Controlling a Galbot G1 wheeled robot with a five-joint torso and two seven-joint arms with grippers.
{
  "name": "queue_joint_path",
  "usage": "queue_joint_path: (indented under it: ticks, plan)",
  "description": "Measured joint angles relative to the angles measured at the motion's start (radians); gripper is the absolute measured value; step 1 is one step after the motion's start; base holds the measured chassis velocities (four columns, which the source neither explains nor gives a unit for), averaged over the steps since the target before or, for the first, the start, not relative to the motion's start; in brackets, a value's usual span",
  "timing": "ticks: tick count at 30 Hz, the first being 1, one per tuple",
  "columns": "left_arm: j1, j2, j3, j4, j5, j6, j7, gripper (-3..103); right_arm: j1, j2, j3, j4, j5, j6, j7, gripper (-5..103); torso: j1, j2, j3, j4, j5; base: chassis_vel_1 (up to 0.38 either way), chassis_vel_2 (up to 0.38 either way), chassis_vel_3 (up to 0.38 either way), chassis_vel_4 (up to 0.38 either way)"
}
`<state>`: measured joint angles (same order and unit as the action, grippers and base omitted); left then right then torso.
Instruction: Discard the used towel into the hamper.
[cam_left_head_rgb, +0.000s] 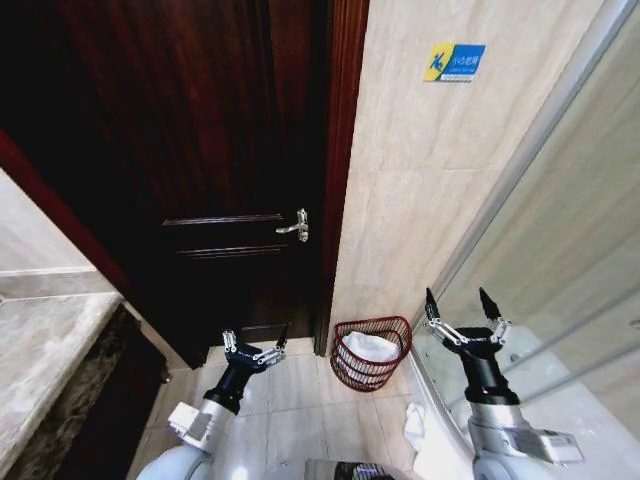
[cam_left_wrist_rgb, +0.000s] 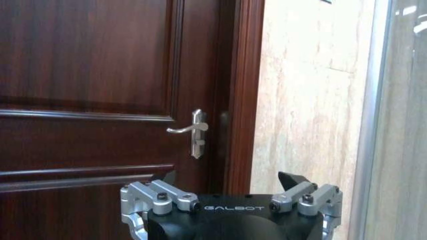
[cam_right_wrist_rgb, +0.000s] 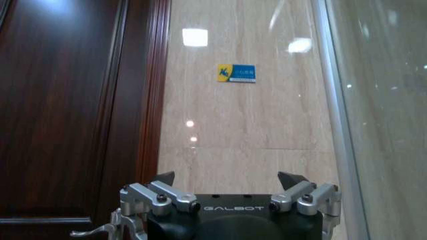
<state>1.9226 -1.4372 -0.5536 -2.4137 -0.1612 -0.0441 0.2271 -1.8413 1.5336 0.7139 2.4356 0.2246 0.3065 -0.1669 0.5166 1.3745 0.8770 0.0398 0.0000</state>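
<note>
Nearest the robot, a white cloth (cam_left_head_rgb: 414, 424) is seen lying crumpled on the tiled floor (cam_left_head_rgb: 290, 400), beside the base of the glass shower partition (cam_left_head_rgb: 560, 250). The left gripper (cam_left_head_rgb: 255, 346) is held low over the floor, in front of the dark wooden door (cam_left_head_rgb: 200, 150); its fingers are spread apart and nothing is held between them. The right gripper (cam_left_head_rgb: 461, 303) is raised higher, in front of the glass partition, with its fingers opened wide and nothing gripped.

Between the two grippers and beyond them, the hamper (cam_left_head_rgb: 371, 353) is stood on the floor against the beige tiled wall (cam_left_head_rgb: 420, 180), just beside the door frame. It is tilted slightly in the head view, and white fabric (cam_left_head_rgb: 369, 347) is visible inside it.

Farther back, the door is shown closed, with a metal lever handle (cam_left_wrist_rgb: 191, 131) near its frame edge. A blue and yellow sign (cam_right_wrist_rgb: 236, 73) is fixed high on the tiled wall. A stone counter (cam_left_head_rgb: 45, 360) is located at the left side.
</note>
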Motion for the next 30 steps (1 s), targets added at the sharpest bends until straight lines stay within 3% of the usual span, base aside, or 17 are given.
queue_joint_path:
  ticks: [30]
  plan:
    - [0.0, 0.0, 0.0, 0.0, 0.0, 0.0, 0.0, 100, 0.005, -0.002, 0.005, -0.013, 0.013, 0.007, -0.018, 100, 0.0, 0.0, 0.0, 0.0001, 0.0001, 0.103, -0.108, -0.107, 0.11]
